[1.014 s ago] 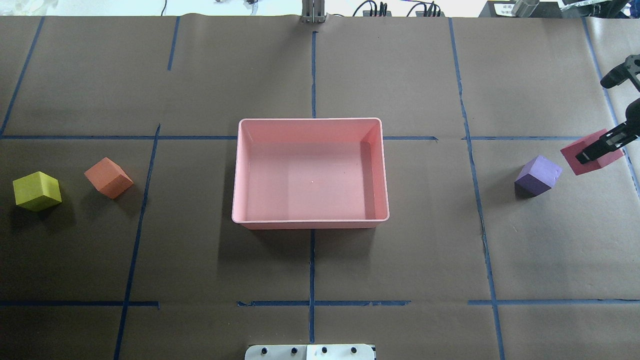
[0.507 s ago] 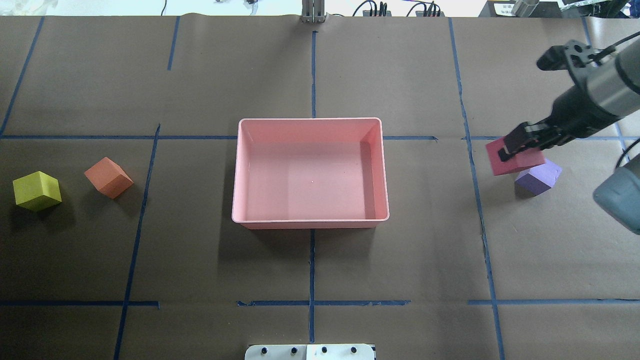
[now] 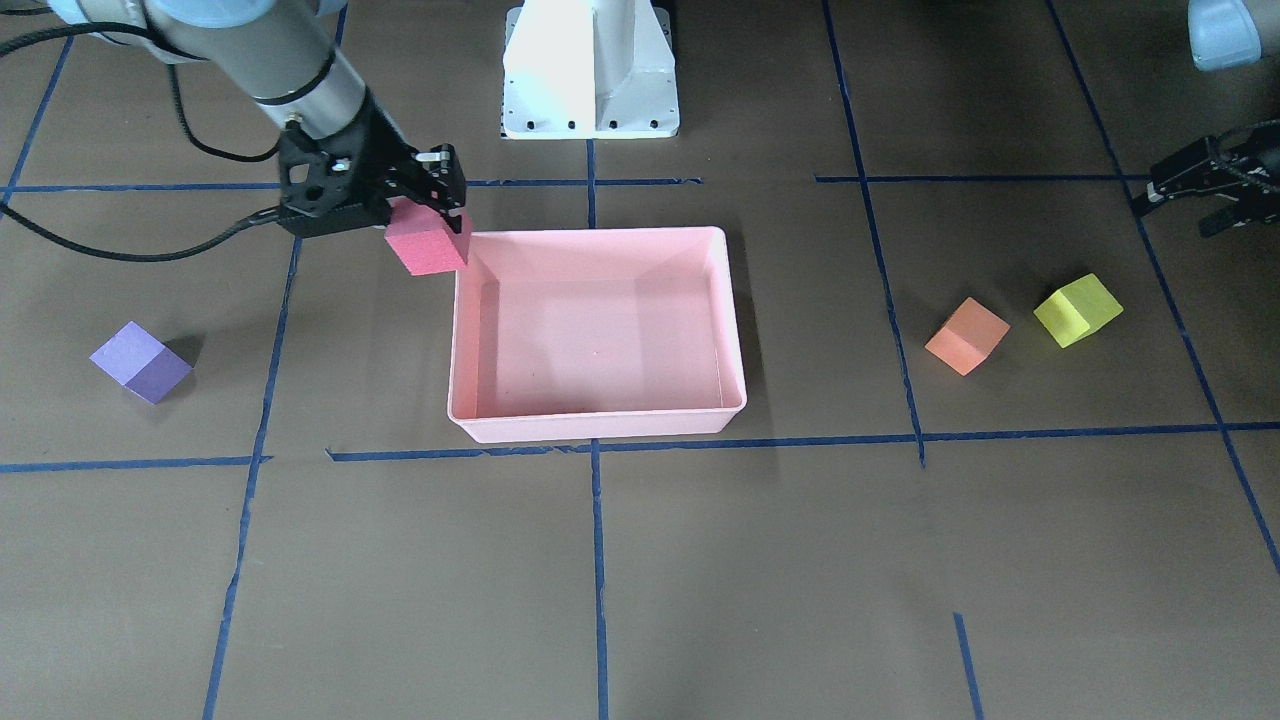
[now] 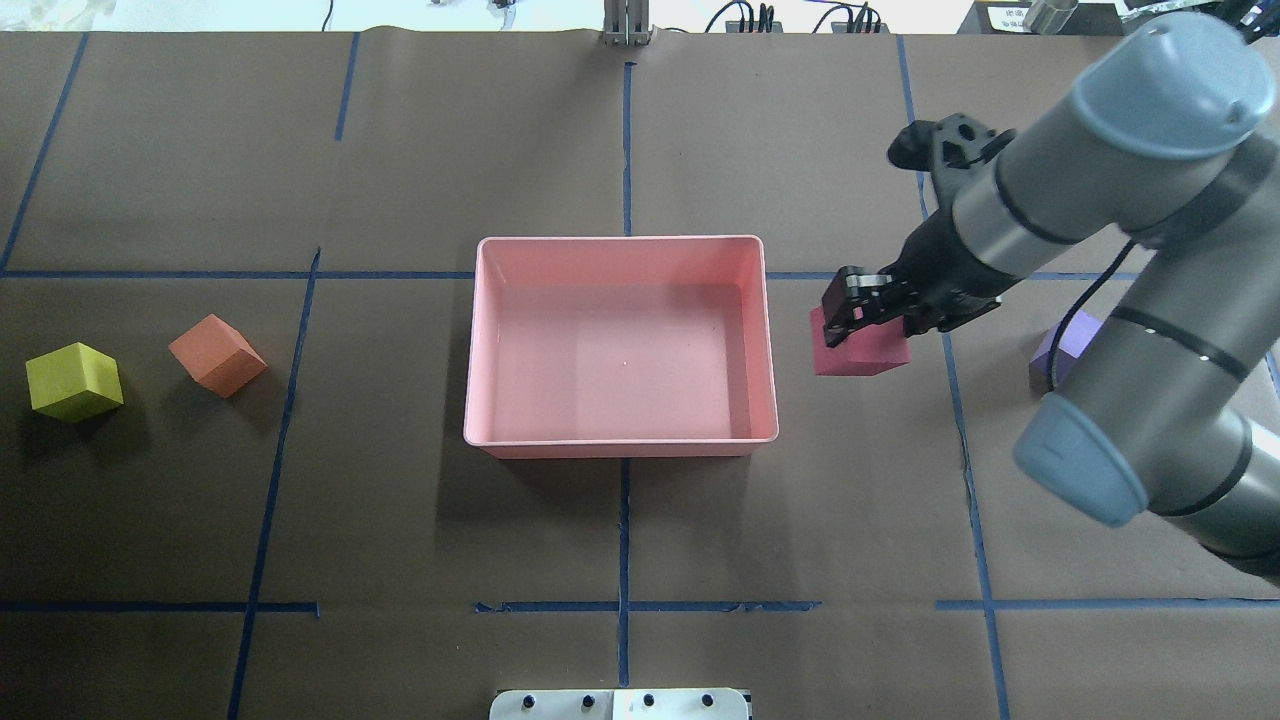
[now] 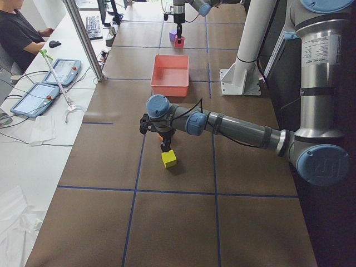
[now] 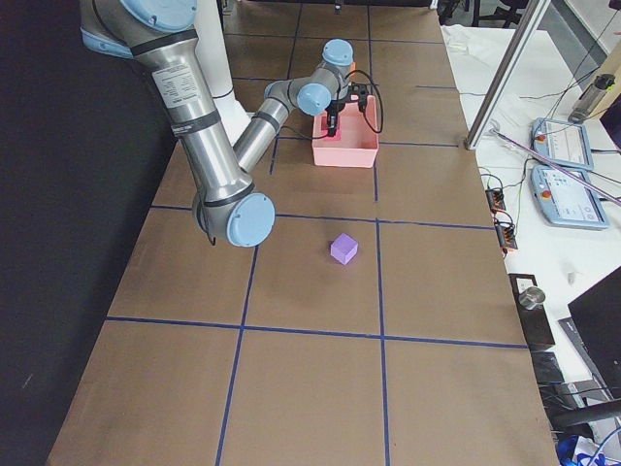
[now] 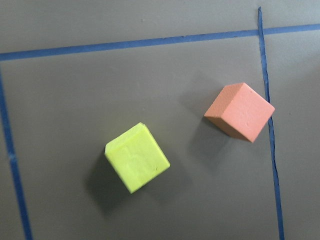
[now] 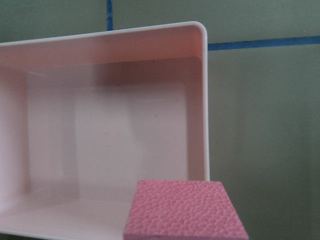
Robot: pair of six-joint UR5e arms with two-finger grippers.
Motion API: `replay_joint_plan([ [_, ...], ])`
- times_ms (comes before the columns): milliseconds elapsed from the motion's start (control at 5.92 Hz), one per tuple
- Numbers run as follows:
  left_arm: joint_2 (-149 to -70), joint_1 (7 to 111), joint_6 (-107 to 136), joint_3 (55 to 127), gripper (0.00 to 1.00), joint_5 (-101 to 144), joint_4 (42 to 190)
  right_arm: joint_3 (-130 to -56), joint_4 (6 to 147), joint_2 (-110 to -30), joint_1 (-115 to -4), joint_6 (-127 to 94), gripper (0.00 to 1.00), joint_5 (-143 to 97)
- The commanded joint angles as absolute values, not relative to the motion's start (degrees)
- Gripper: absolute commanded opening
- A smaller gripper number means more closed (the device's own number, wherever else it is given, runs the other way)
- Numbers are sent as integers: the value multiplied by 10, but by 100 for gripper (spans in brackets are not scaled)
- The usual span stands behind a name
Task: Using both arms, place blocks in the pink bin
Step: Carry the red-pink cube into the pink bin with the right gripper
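Observation:
My right gripper [image 4: 856, 312] is shut on the red block [image 4: 862, 352], which hangs just right of the pink bin [image 4: 620, 240]. The right wrist view looks past the red block [image 8: 185, 210] at the bin's wall [image 8: 205, 100] and bare floor. The purple block [image 4: 1062, 340] lies further right, partly hidden by my right arm. At the far left sit the orange block [image 4: 217, 355] and the yellow-green block [image 4: 73, 381]. My left gripper [image 3: 1175, 205] hovers open above and beside them. Both blocks show below it in the left wrist view, orange [image 7: 240, 112] and yellow-green [image 7: 137, 157].
Blue tape lines [image 4: 624, 530] grid the brown table cover. The white pedestal base [image 3: 590, 70] stands on my side of the bin. A person [image 5: 16, 33] sits at a side desk with tablets [image 5: 61, 72], past a metal post [image 5: 83, 39].
My right arm has swung left with the red block, from the table's right edge, past the purple block, to beside the bin's right wall. The other blocks stayed put.

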State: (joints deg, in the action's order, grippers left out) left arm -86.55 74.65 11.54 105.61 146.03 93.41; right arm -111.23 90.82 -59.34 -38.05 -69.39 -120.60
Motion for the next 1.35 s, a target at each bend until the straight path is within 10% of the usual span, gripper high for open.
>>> replay_joint_plan([
  [0, -878, 737, 141, 1017, 100, 1426, 947, -1021, 825, -542, -325, -785, 3, -1132],
  [338, -887, 693, 264, 1012, 100, 1356, 952, -936, 775, -504, -311, -819, 12, -1102],
  [507, -897, 660, 336, 1006, 100, 1351, 951, -927, 775, -502, -306, -821, 98, -1082],
  [1183, -931, 604, 456, 955, 100, 1288, 951, -974, 775, -527, -308, -821, 100, -1078],
])
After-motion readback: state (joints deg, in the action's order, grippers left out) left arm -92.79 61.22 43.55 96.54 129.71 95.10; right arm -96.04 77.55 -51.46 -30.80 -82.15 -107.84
